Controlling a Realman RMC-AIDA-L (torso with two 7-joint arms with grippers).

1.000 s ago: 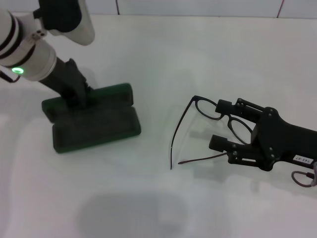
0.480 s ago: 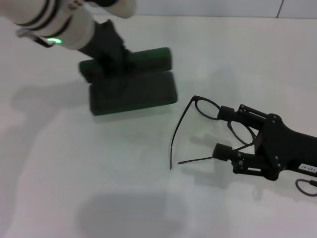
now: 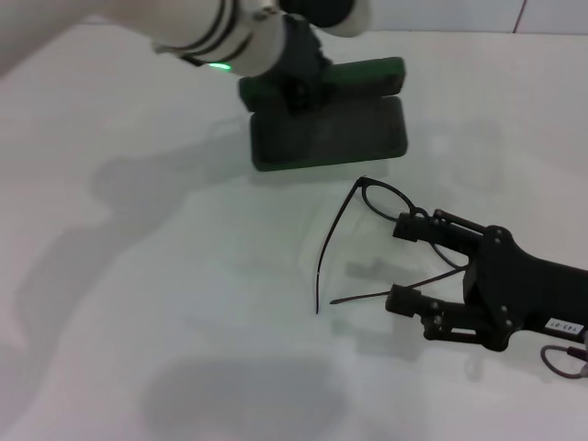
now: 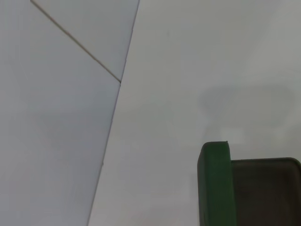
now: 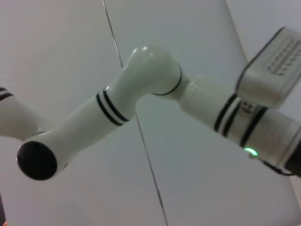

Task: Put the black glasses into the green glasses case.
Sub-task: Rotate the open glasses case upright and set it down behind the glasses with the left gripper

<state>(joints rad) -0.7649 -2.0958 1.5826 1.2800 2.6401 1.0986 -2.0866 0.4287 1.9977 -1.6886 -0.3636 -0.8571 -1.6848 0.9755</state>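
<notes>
While my left arm reaches across the far side: my left tool [image 3: 292, 84] holds the green glasses case
Green glasses case [image 3: 328, 124]: open, lid standing up at the back, darker inside facing up, held in the air above the far middle of the counter [image 3: 138, 276]; my left wrist view shows the green lid edge [image 4: 215, 183] beside the dark inside
Black glasses [image 3: 386, 230]: flat on the counter just in front of the case and apart from it, temples unfolded, one long temple running toward me, the other passing toward my right tool
Right tool [image 3: 402, 263]: well above the counter at the right, spread wide, in the head view one fingertip [image 3: 408, 226] by the lens rims, the other beside the nearer temple; not closed on the frame
Right wrist view: shows only my left arm [image 5: 141, 89] against the wall
</notes>
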